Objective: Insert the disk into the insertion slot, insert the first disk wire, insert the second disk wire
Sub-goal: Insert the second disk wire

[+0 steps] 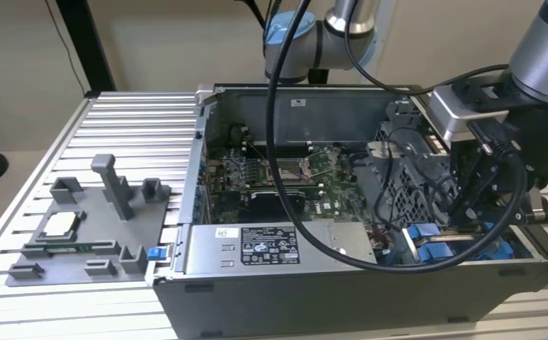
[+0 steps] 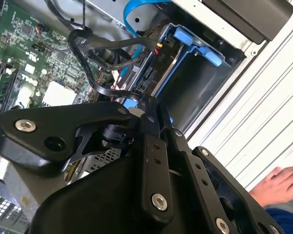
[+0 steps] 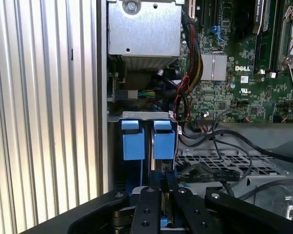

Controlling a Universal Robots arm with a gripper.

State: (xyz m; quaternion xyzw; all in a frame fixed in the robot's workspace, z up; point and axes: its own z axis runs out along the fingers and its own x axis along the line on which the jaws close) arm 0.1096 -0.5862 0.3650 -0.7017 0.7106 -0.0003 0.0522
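The tool (image 3: 161,195) is down inside the open computer case (image 1: 350,297), right over the slot (image 3: 147,141) with the blue tabs. I cannot tell how far open it is or if it grips anything. The disk (image 2: 154,73) sits in its blue frame in the slot, with black wires (image 2: 102,48) close by.

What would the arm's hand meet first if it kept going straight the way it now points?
Probably the blue tabs of the insertion slot, which lie straight ahead of the hand in the first wrist view; depth is uncertain.
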